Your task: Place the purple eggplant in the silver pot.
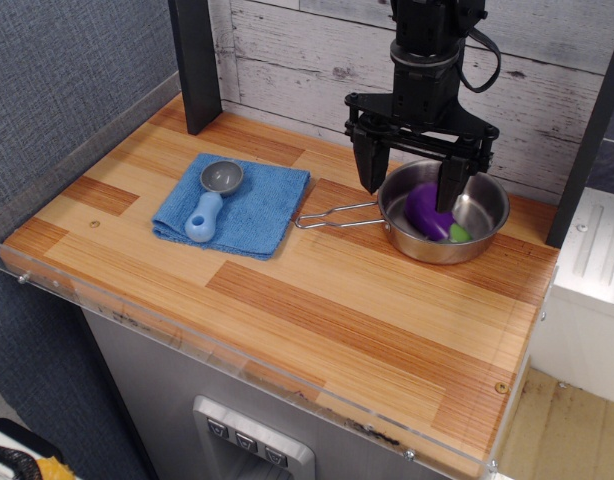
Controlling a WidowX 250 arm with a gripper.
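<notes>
Purple and glossy, the purple eggplant [427, 210] lies inside the silver pot [484, 230], its plastic skin catching a highlight and its light green stem cap pointing toward the pot's right-front wall. It rests on the pot's floor, tilted a little, with the cap end lowest and nearest the camera side. One dark finger of the tool crosses in front of its right part, so that stretch of the body is hidden.

The silver pot is a shallow round pan of shiny steel standing on the wooden counter [317, 300] near the back right, close to the whitewashed plank wall [297, 50]. Its thin wire handle [332, 214] reaches out to the left across the wood, ending just beside the blue cloth [252, 205].

The gripper [411, 190] hangs above the pot with its two black fingers spread wide apart, one at the pot's left rim and one over its middle; it is released and grasps nothing, and the eggplant sits free between and below the fingers.

On the blue cloth, well to the left of the pot, lies a light blue scoop [209, 200] with a grey bowl, handle toward the front. A clear plastic guard [137, 315] edges the counter's front. No brand, label or readable writing shows on any of these things.
</notes>
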